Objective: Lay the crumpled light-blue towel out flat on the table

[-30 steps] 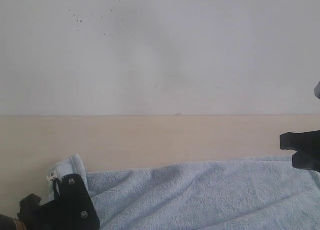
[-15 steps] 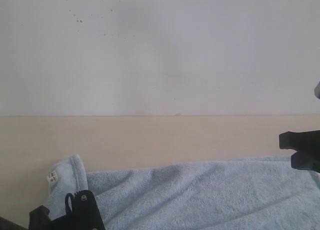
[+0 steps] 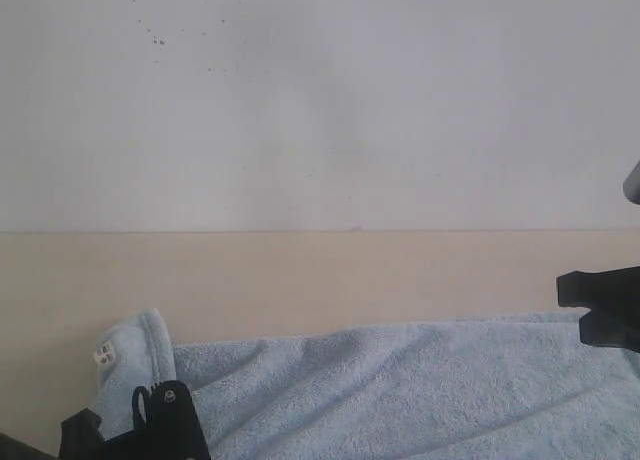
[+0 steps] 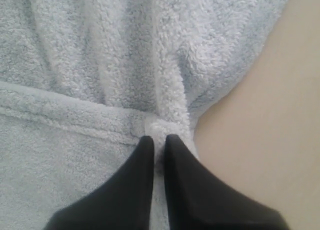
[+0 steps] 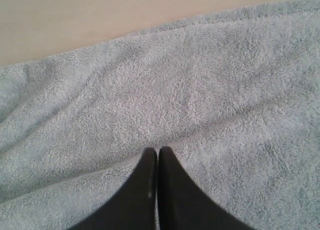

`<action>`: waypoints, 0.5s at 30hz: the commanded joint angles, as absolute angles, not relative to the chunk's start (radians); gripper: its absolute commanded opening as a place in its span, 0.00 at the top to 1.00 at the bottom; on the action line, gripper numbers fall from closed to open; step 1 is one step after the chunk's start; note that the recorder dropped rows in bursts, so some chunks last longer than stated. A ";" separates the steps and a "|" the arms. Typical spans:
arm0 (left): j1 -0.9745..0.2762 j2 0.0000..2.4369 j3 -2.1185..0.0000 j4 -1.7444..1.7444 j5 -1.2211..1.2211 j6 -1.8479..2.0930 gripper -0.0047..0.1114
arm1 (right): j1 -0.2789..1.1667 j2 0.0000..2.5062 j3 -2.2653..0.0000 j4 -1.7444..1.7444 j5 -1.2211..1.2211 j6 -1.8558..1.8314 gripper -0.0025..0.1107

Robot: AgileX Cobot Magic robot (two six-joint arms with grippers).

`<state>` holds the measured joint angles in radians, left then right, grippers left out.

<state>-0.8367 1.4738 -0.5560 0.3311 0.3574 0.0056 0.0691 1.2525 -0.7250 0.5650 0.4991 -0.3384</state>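
Towel [image 3: 400, 390] rumpled on beige table [image 3: 300, 280]; speckled grey-white wall [image 3: 320, 100] behind.

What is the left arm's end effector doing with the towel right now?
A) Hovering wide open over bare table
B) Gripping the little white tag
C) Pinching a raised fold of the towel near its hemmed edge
C: in the left wrist view the left end effector is clamped shut on a raised ridge of the towel by its hem, right beside the bare table.
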 commanded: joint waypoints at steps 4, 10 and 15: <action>-0.836 1.469 -0.558 0.352 0.405 -0.018 0.92 | 0.070 1.244 -0.719 0.569 0.496 -0.352 0.98; -0.828 1.389 -0.559 0.593 0.409 -0.450 0.92 | 0.070 1.244 -0.719 0.571 0.478 -0.352 0.98; -0.784 1.322 -0.557 0.873 0.414 -1.067 0.92 | 0.070 1.244 -0.719 0.573 0.480 -0.352 0.98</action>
<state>-0.8024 1.3540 -0.5560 0.7333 0.4044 -0.7596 0.0691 1.2525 -0.7250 0.5671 0.4862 -0.3384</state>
